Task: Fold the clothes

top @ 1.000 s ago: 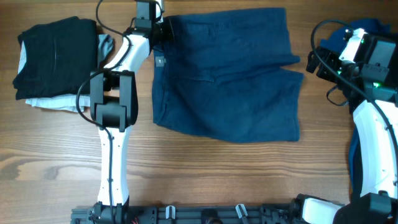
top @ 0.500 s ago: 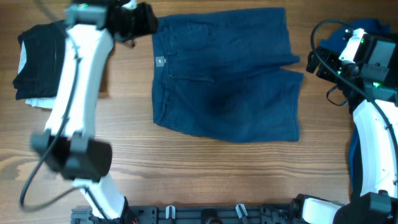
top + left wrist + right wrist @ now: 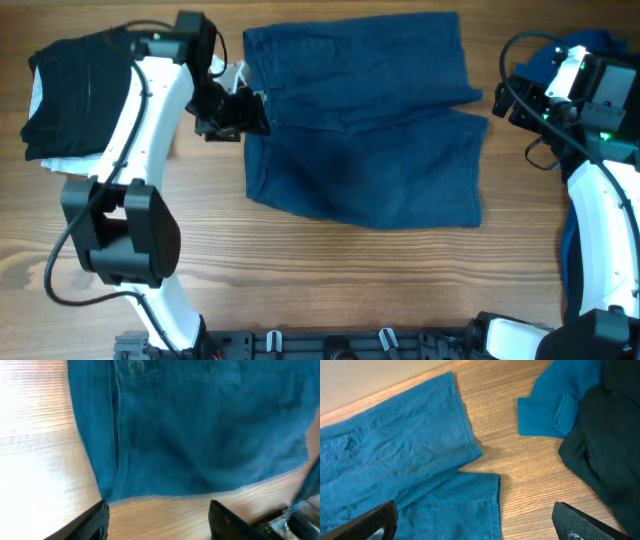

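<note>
Left gripper (image 3: 240, 108), upper left of centre in the overhead view: jaws parted, nothing between them. In the left wrist view its two dark fingers (image 3: 95, 522) sit at the bottom edge. Between them lie bare wood and, just beyond, the hem of the dark blue shorts (image 3: 200, 425). Whether the fingertips touch the cloth cannot be told.

Right gripper (image 3: 477, 527), at the right edge of the overhead view: jaws spread wide and grasping nothing, with one finger in each lower corner of the right wrist view. It hangs above the split between the two legs of the shorts (image 3: 395, 470).

The shorts (image 3: 370, 120) lie spread flat on the wooden table (image 3: 350, 290) in the upper centre of the overhead frame. Their waistband is toward the left and their leg openings toward the right.

Upper left of the overhead frame: a folded black garment (image 3: 85, 90) on a pale one (image 3: 75, 165), partly behind the left arm.

Upper right of the right wrist view: a brighter blue garment (image 3: 555, 395), with a dark garment (image 3: 605, 445) overlapping it, both well apart from the shorts.
</note>
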Controlling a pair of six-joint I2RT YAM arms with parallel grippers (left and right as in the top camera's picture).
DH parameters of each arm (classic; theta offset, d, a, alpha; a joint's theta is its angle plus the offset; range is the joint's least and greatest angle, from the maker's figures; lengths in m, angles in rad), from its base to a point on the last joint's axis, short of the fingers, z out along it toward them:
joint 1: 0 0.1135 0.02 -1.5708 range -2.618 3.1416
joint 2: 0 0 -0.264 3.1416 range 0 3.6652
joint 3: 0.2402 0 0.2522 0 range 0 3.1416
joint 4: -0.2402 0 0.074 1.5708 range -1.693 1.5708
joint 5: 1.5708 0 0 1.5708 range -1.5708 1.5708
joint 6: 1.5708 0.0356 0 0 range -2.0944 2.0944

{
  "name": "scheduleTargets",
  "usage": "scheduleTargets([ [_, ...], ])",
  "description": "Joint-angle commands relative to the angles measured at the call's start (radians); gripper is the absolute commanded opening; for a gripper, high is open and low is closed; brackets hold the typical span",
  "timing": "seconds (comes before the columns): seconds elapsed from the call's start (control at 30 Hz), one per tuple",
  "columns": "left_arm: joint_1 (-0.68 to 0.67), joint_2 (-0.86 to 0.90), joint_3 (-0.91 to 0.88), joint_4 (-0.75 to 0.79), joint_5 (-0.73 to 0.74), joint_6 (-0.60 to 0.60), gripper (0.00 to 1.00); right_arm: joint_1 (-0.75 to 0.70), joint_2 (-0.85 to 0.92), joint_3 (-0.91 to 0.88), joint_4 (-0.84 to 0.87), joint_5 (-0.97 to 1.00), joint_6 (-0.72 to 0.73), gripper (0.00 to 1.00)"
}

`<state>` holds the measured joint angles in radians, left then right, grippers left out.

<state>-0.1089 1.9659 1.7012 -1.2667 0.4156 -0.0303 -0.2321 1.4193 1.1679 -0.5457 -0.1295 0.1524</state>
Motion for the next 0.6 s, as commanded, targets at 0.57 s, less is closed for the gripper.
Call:
scheduleTargets([
  [0.57,0.008,0.035,-0.379,0.699,0.059,-0.073,0.61,-0.005,0.002,0.01,0.003,0.011,0.005,0.99],
])
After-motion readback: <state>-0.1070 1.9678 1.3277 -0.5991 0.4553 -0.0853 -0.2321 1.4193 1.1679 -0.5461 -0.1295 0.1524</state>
